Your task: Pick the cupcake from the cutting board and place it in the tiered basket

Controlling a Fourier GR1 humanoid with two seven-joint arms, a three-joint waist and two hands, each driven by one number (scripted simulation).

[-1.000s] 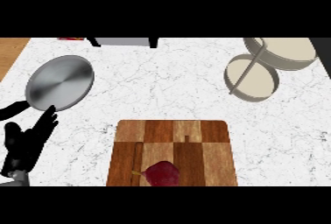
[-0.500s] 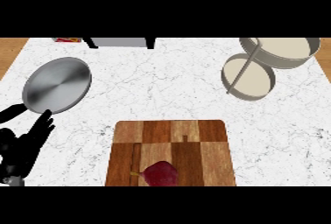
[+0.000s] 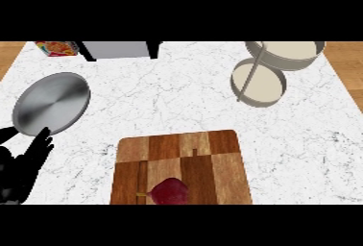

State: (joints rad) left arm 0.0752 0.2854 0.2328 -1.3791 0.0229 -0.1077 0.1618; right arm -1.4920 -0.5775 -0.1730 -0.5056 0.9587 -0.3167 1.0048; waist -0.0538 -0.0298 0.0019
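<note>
My left hand: it showed at the lower left corner of the view, over the white marble counter, palm down and well apart from the cutting board.
My fingers: they were straight and slightly spread, pointing away from me, with the thumb out to the left; they held nothing.
Fingertips and pan: the tips reached the near rim of the round grey pan; I could not tell whether they touched it.
Cupcake: dark red, it sat on the cutting board at its near edge, a little left of the middle, partly cut off by the lower edge of the view.
Cutting board: striped wood, it lay flat at the near middle of the counter.
Tiered basket: it stood at the far right of the counter, its two round cream tiers joined by a thin post, well apart from the cupcake.
Far edge: a grey box stood beside a colourful packet.
</note>
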